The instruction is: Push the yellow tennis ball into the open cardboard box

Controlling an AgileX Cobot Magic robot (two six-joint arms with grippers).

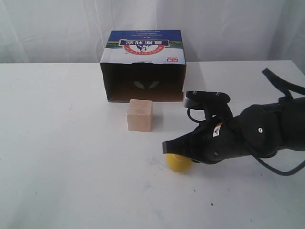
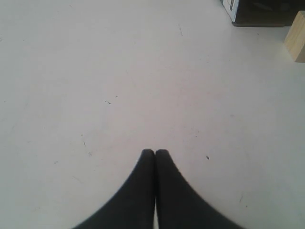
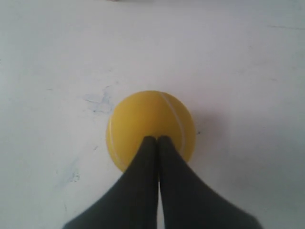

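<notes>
Nearest us, the right gripper (image 1: 165, 147), fingers pressed together on nothing, is poised over the yellow tennis ball (image 1: 178, 163) on the table (image 1: 57, 152). Light and round, the ball should roll at a nudge (and squirt sideways if hit off-centre), so push its near side at mid-height. Beyond sits the wooden cube (image 1: 139, 115). Farthest is the open cardboard box (image 1: 143, 71), mouth facing us.
</notes>
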